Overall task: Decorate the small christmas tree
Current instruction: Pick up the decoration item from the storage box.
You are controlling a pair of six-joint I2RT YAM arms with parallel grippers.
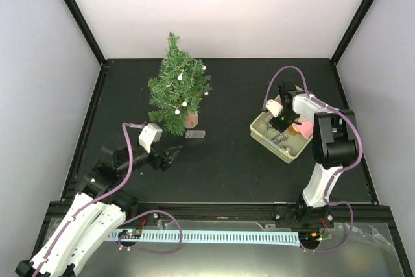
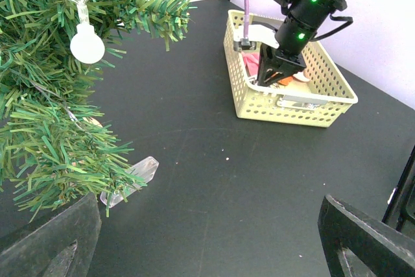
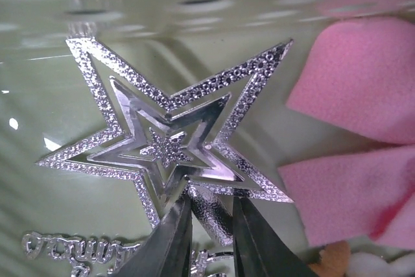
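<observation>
The left hand hangs with fingers wide apart, holding nothing, just in front of the tree, which stands back-left on the counter. Over right, the right hand is down in the basket, closing on the lower point of a silver star beside a pink piece.

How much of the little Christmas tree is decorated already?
Done: white ball lights hang on the small christmas tree. In progress: the right end effector, down in the yellow basket, is closing on the silver star's bottom point. Left: the star and the pink piece beside it are not on the tree yet. The left end effector hangs open and empty nearby.
</observation>
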